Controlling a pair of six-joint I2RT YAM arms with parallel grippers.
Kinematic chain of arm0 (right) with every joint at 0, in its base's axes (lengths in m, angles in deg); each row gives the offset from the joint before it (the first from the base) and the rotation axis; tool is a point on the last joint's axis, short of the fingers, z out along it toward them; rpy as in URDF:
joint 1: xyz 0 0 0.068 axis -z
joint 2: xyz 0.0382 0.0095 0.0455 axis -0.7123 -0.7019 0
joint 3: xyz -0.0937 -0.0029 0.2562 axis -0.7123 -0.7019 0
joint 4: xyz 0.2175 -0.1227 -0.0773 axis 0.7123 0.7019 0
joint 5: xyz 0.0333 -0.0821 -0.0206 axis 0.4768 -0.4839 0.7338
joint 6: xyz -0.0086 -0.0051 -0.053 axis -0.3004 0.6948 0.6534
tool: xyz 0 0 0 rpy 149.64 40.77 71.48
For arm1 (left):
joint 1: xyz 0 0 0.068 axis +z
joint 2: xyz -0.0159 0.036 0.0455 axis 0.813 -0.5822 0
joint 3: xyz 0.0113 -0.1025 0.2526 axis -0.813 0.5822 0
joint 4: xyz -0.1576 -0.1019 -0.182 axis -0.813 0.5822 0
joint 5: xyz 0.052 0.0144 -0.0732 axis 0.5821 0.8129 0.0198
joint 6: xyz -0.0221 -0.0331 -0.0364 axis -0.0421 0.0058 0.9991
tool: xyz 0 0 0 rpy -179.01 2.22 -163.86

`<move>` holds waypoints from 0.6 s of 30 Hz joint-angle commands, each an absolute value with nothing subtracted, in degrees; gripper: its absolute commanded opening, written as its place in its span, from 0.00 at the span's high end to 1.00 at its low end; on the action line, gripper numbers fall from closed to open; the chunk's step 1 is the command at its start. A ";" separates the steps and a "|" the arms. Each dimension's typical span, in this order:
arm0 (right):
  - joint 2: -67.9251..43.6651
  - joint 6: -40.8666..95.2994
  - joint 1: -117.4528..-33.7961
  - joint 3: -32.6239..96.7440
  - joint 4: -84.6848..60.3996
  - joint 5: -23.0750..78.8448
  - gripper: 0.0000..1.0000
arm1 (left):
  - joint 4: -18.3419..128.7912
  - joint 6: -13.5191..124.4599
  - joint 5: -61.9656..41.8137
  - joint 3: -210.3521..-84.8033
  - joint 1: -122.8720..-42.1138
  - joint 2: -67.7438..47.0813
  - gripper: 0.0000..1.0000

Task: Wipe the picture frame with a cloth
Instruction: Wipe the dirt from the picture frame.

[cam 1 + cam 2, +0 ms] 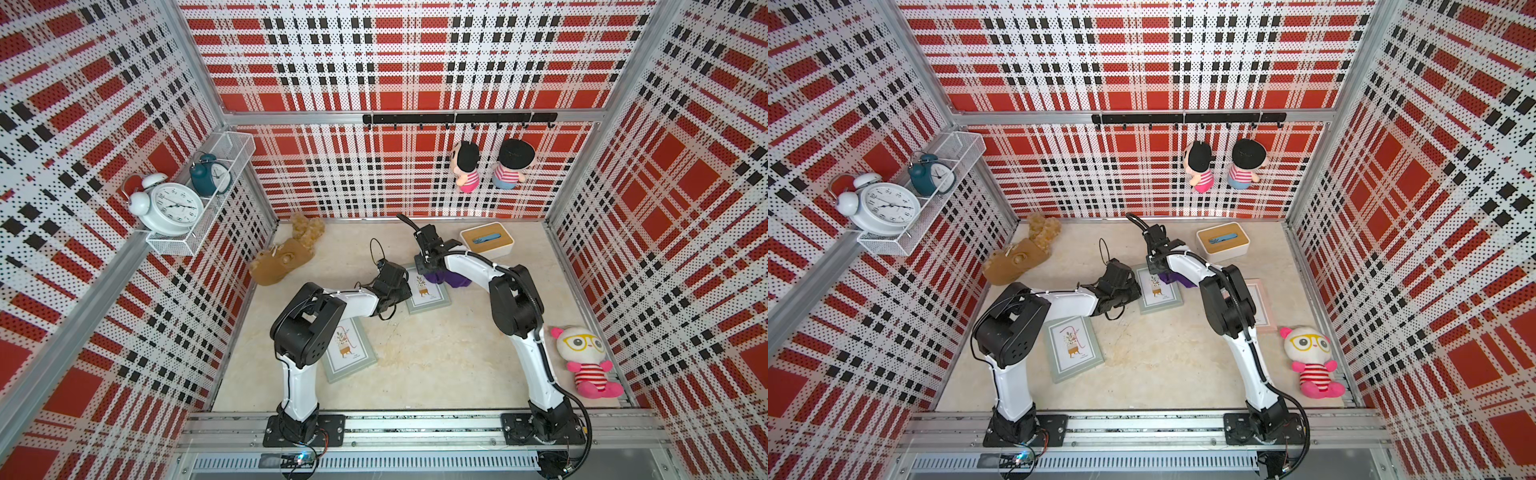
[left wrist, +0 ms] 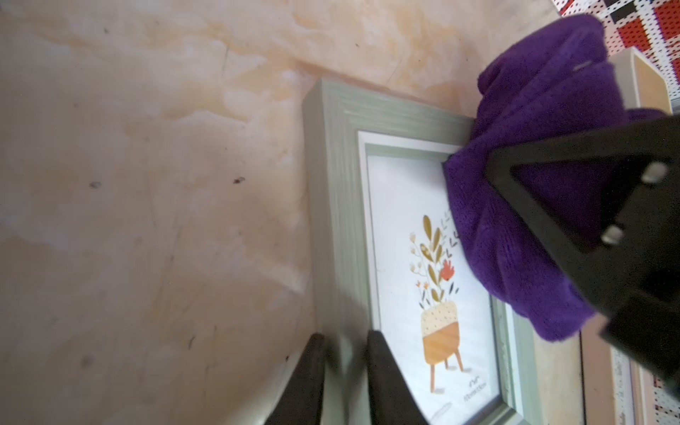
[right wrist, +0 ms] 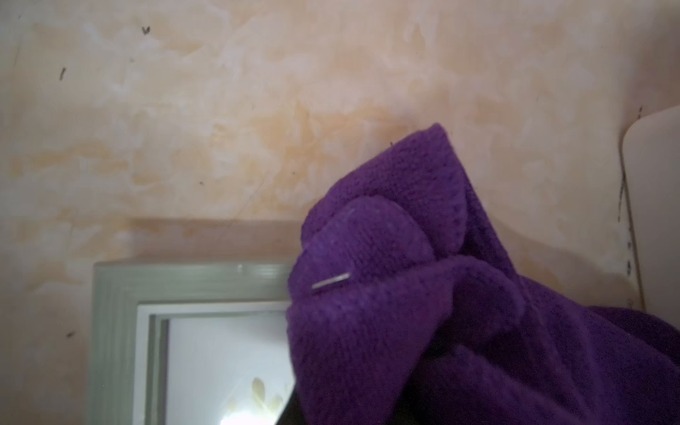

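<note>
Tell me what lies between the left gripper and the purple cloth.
Only the picture frame's own glass with its potted-plant print; nothing else lies there. The left wrist view shows it, from the left gripper at the frame's edge to the cloth.

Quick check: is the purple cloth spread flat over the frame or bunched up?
Bunched up: the cloth is gathered in thick folds, covering only one corner of the green picture frame.

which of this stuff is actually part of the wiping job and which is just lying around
Job: purple cloth, middle green picture frame.
Lying about: other green frame, pink frame, brown plush toy, white glasses-wearing plush, lidded box, hanging dolls, alarm clocks.
</note>
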State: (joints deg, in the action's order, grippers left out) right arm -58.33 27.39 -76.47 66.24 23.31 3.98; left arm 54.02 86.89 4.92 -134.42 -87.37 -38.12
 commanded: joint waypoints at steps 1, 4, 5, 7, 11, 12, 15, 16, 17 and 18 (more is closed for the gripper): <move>-63.09 26.85 -75.70 70.63 27.85 -0.77 1.00 | 61.97 86.91 6.93 -131.45 -87.18 -41.74 0.77; -59.57 27.18 -75.91 64.47 26.99 1.03 1.00 | 61.88 88.83 7.24 -131.35 -87.18 -41.80 0.78; -57.06 27.41 -76.12 60.46 26.29 1.77 1.00 | 61.70 89.56 7.38 -131.30 -87.18 -41.93 0.79; -51.97 27.23 -76.47 52.16 24.60 3.56 1.00 | 61.20 90.80 7.52 -131.13 -87.19 -42.22 0.80; -42.19 26.02 -76.63 37.99 22.45 8.04 1.00 | 60.61 92.70 8.13 -130.61 -87.22 -42.83 0.81; -40.49 25.95 -76.64 35.72 21.84 8.46 1.00 | 60.30 92.81 7.99 -130.43 -87.22 -42.98 0.81; -41.46 28.03 -76.12 36.25 20.15 7.63 1.00 | 59.87 92.44 7.22 -130.46 -87.24 -43.53 0.81; -43.47 28.69 -75.62 39.34 20.74 7.32 1.00 | 59.85 92.16 6.92 -130.54 -87.26 -43.75 0.81; -46.40 29.11 -74.97 43.64 22.19 6.62 1.00 | 59.85 91.62 6.53 -130.68 -87.27 -43.97 0.81; -49.41 29.35 -74.49 48.44 23.50 5.56 1.00 | 60.02 91.22 6.32 -130.73 -87.34 -44.13 0.81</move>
State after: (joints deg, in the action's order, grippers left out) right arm -42.35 27.67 -76.49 42.18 20.05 7.35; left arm 49.30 92.05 5.36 -133.83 -87.76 -39.45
